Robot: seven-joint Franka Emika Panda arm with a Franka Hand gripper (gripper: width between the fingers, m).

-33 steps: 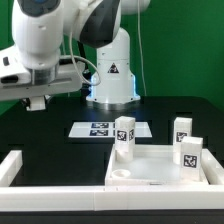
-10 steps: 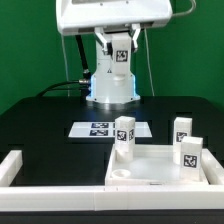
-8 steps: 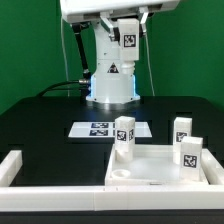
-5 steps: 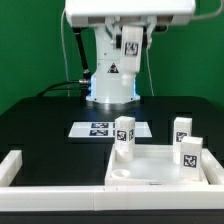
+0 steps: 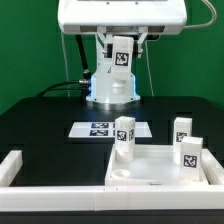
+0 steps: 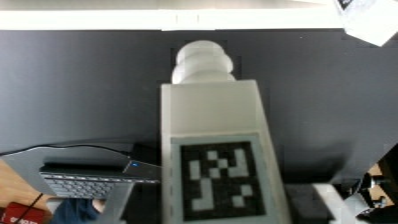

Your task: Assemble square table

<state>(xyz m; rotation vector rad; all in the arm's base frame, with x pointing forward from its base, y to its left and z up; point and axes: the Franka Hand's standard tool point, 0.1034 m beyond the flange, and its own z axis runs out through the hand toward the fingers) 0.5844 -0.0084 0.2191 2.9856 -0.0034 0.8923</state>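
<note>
In the exterior view my gripper (image 5: 122, 43) hangs high above the back of the table, shut on a white tagged leg (image 5: 122, 56) that points downward. The wrist view shows the same leg (image 6: 214, 130) running away from the camera, its tag facing me and its rounded end far out, with my gripper (image 6: 222, 197) shut on its sides. The square table's top (image 5: 155, 164) lies rim-up at the front right. Three legs stand upright on it: one at the far left corner (image 5: 124, 137), one at the far right (image 5: 182, 128), one at the near right (image 5: 190, 154).
The marker board (image 5: 99, 129) lies flat behind the table top. Low white rails run along the front (image 5: 60, 192) and the exterior view's left (image 5: 10, 166). The robot's base (image 5: 110, 88) stands at the back, before a green curtain.
The arm has swung in from the exterior view's left to the middle. In the last second the held leg has dropped a little and shifted slightly to that view's left.
</note>
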